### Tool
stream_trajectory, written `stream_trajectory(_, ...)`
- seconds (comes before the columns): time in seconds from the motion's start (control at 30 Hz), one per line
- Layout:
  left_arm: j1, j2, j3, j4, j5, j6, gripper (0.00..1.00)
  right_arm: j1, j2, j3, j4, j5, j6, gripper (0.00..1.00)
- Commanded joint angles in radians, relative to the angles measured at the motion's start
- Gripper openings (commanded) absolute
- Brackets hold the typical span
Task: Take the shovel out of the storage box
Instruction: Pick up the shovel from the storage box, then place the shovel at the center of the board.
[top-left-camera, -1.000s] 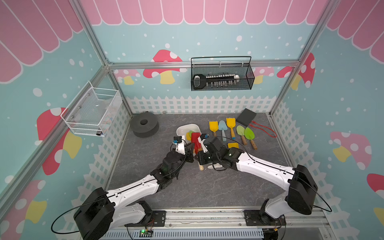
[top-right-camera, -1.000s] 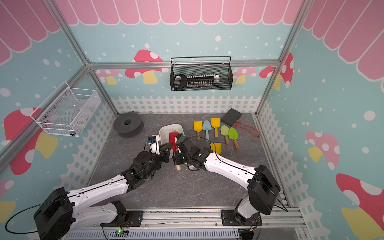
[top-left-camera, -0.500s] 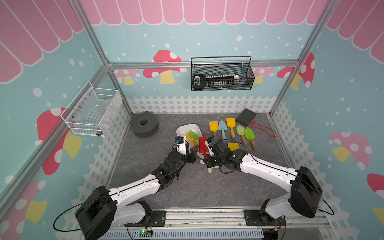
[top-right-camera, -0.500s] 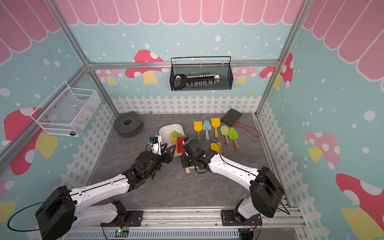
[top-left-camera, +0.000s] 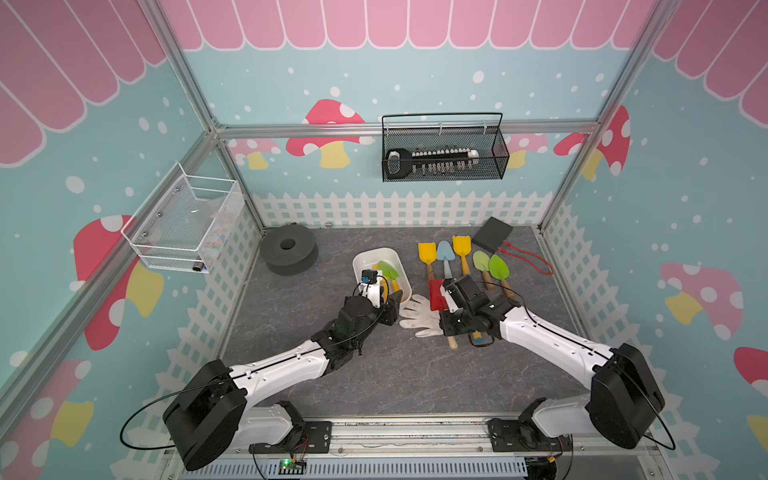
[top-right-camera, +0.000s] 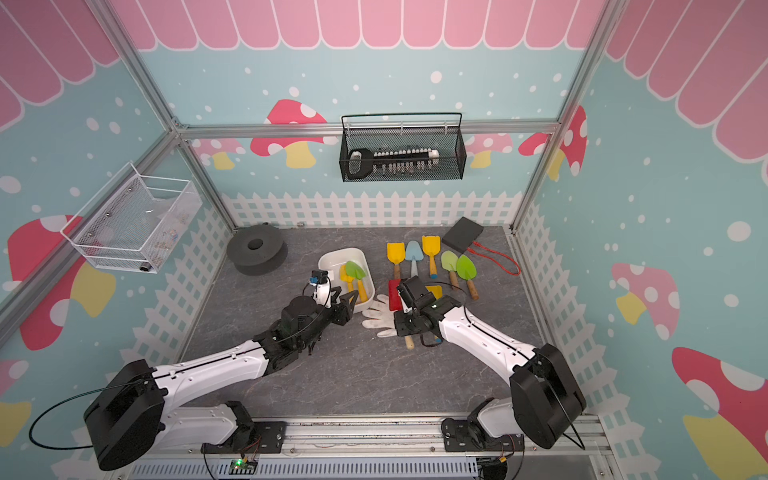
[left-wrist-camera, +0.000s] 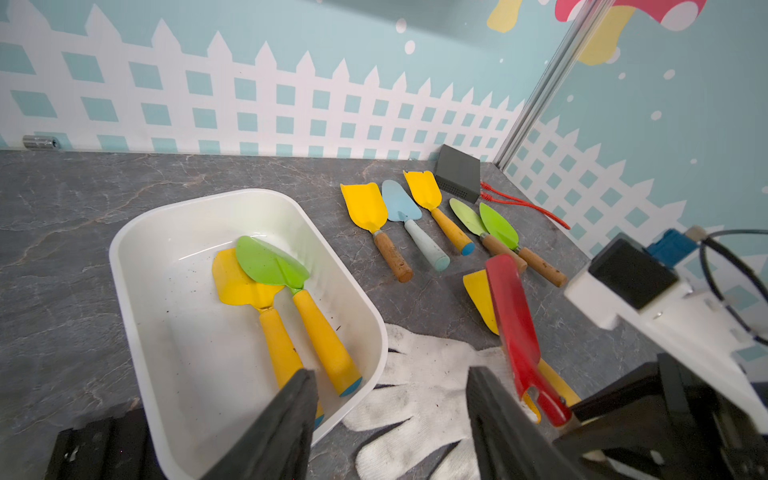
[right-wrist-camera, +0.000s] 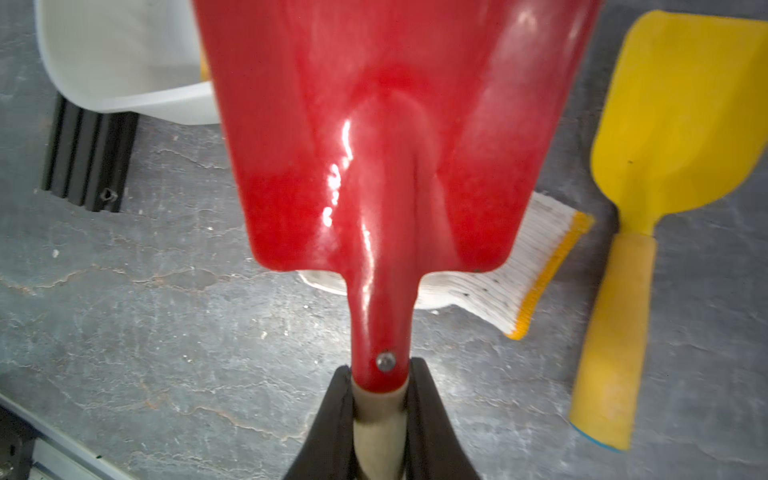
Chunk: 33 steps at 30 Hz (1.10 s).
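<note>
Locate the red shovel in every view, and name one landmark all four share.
In a top view: red shovel right of the storage box, mid-floor.
In a top view: same place, beside the white glove.
Left wrist: seen edge-on, between the glove and a yellow shovel.
Right wrist: fills the picture, handle clamped in the right gripper.
Shared landmark: the white glove.

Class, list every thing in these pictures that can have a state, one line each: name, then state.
storage box, holding a green shovel and a yellow shovel.
red shovel, outside the box, gripped at its handle.
right pincer, shut on the red shovel.
left pincer, open, empty.
white glove, lying flat.
</note>
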<state>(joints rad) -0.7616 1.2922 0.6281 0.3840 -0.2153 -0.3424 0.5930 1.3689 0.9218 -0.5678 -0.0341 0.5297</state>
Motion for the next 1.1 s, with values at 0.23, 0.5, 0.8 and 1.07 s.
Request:
stream_trajectory(0.23,-0.003,0.029,0.058,-0.074,0.06,0.031,0.59,-0.168,-0.046,-0.08,-0.123,0.03,-0.106,0.1)
stream_trajectory(0.5,-0.004,0.018,0.066,-0.093,0.076,0.042,0.57,-0.285,-0.044,-0.119,-0.144,0.064,-0.128,0.11)
stream_trajectory(0.8,-0.008,0.05,0.102,-0.143,0.083,0.046,0.56,-0.39,0.019,-0.148,-0.109,0.045,-0.158,0.11)
stream_trajectory(1.07,-0.01,0.056,0.107,-0.15,0.083,0.046,0.57,-0.449,0.074,-0.137,-0.082,-0.017,-0.172,0.11)
